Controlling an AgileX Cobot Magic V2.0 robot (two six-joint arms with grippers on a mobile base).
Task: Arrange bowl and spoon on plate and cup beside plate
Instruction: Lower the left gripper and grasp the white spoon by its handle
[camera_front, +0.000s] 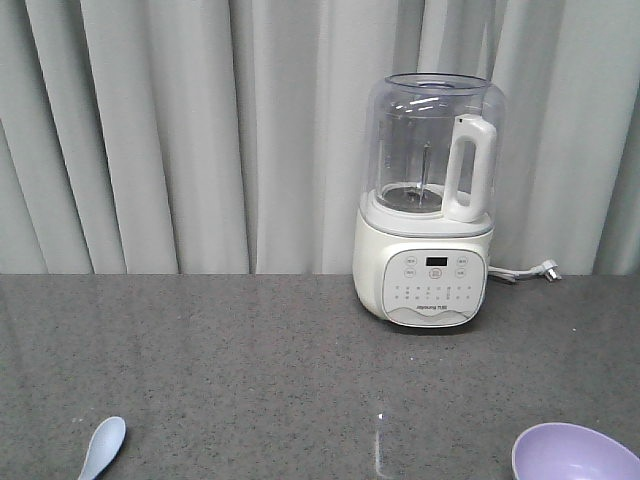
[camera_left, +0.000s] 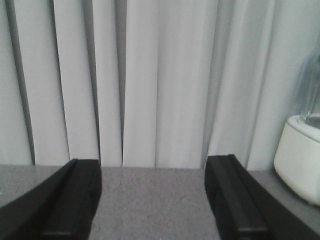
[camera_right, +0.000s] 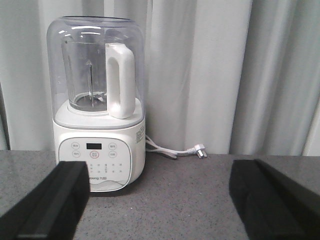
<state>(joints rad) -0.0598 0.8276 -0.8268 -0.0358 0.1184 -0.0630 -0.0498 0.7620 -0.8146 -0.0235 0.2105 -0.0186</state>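
Grey curtain (camera_front: 180, 130) hung behind a speckled grey bench (camera_front: 260, 360), and right at its near edge sat what I could find of the job. The spoon (camera_front: 103, 445) lay front left, rounded end towards the curtain, the rest running out of the front view. The bowl (camera_front: 575, 452) sat front right, upright and only partly in shot. Well apart, those two!

No plate and no cup showed in any view, so I judged the arranging had not begun and this was the opening reach. My left fingers (camera_left: 55, 200) were spread wide above bare bench with nothing between them. My right fingers (camera_right: 45, 205) were spread just as wide, also empty, facing the white blender (camera_right: 97, 105) and its loose plug (camera_right: 200, 151).

Neither wrist view caught the spoon or the bowl, so I reckoned both lay below and nearer me than the fingers pointed. The next move called for tipping a wrist down, finding the plate, then lowering over the spoon.
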